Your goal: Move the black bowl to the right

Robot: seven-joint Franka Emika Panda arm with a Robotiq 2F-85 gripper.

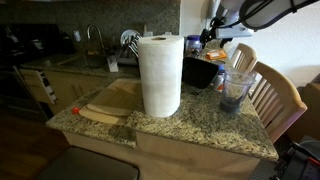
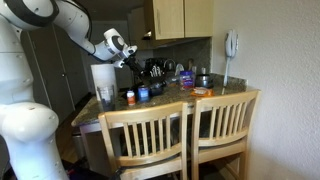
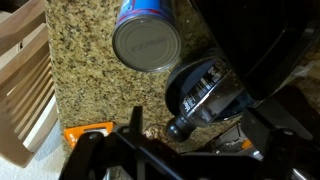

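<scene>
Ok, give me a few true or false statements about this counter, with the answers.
The towel roll stands upright. True.
The bowl is white. False: it is black.
A glass tumbler stands on the counter. True.
The chairs are metal. False: they are wooden.

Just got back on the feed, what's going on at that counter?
The arm's tool hangs over the granite counter, close by the black bowl, which sits behind the paper towel roll in an exterior view. In the wrist view the bowl fills the upper right, beside a blue can. The tool is not gripping the bowl.
</scene>
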